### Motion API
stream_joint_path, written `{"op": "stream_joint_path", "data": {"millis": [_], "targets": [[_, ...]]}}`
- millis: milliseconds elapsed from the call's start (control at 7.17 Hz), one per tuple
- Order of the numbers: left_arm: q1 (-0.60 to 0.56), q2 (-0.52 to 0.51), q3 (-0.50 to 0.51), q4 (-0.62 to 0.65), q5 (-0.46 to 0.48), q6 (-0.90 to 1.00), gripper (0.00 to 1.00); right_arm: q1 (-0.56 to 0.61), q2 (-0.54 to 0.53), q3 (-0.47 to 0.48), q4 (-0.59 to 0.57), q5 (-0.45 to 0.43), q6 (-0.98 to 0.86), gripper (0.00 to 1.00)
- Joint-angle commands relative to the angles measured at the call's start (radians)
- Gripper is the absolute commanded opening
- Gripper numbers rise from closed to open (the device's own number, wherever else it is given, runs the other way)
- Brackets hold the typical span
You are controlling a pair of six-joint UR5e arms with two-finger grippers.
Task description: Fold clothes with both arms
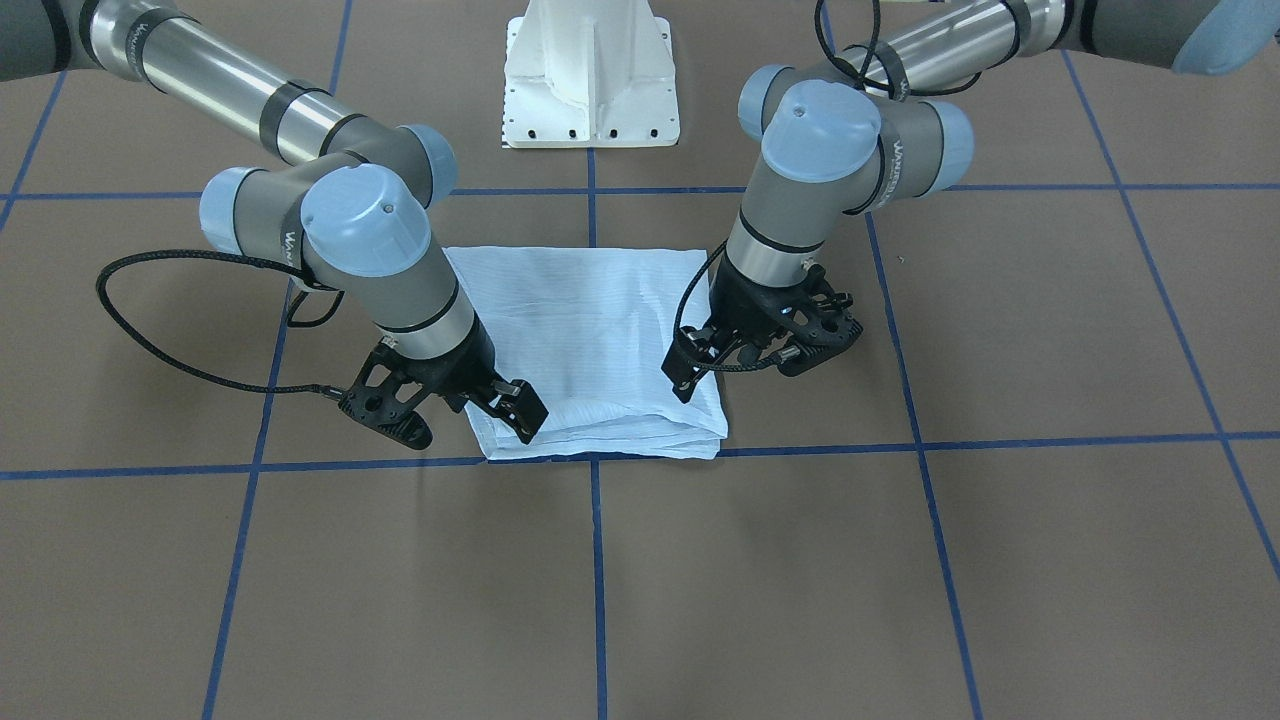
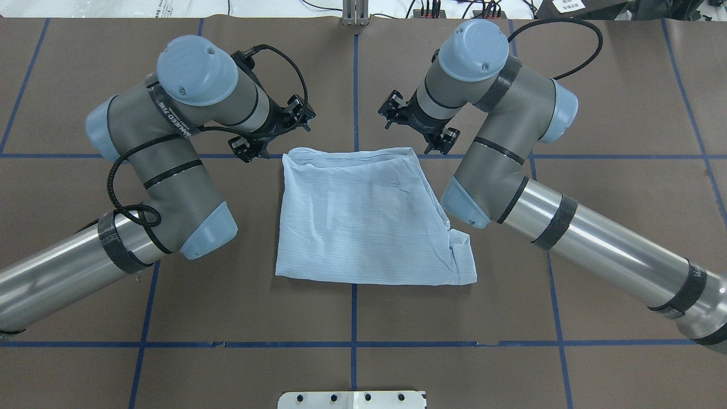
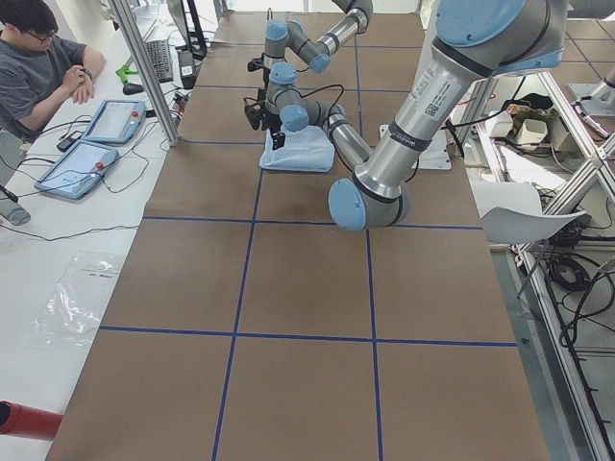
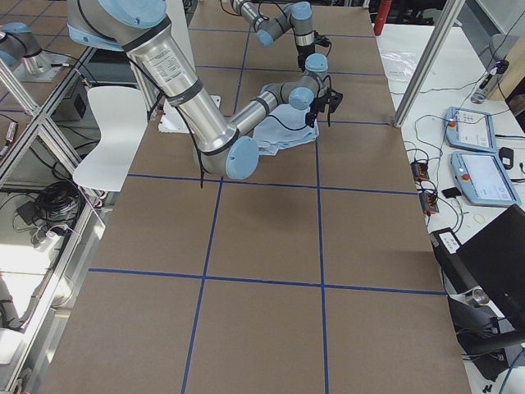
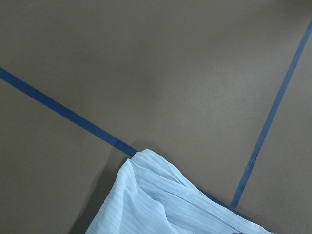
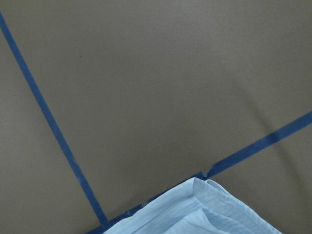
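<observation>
Brown bench point(image 2: 625, 227), blue tape grid point(image 2: 355, 312). Both jaws stand wide and empty: left gripper point(image 1: 745, 372) and right gripper point(image 1: 470, 422) hover at the far corners of the folded shirt point(image 2: 363, 221), mid-bench. It looks thin, limp and probably slippery; I'd pinch all layers at a corner. Overhead alone shows a loose flap point(image 2: 463, 250) poking out; wrist views show only layered corners.

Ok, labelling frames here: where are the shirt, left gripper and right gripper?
shirt point(image 2: 363, 216): overhead view, centre of folded cloth
left gripper point(image 1: 742, 380): front-facing view, between its fingertips
right gripper point(image 1: 470, 432): front-facing view, between its fingertips
</observation>
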Motion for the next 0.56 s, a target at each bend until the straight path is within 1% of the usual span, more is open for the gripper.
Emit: {"op": "stream_joint_path", "data": {"millis": [0,139,279,418], "targets": [[-0.069,0.072,-0.091,0.076,-0.005,0.25,0.99,0.128,-0.06,0.023,-0.043,0.079,-0.277,1.0],[-0.126,0.125,-0.144,0.102,-0.022,0.395,0.99,0.179,-0.13,0.054,-0.087,0.079,-0.507,1.0],[-0.199,0.185,-0.172,0.115,-0.08,0.533,0.99,0.239,-0.163,0.063,-0.129,0.082,-0.688,1.0],[-0.293,0.248,-0.182,0.115,-0.147,0.715,0.99,0.3,-0.183,0.065,-0.161,0.108,-0.809,1.0]]}}
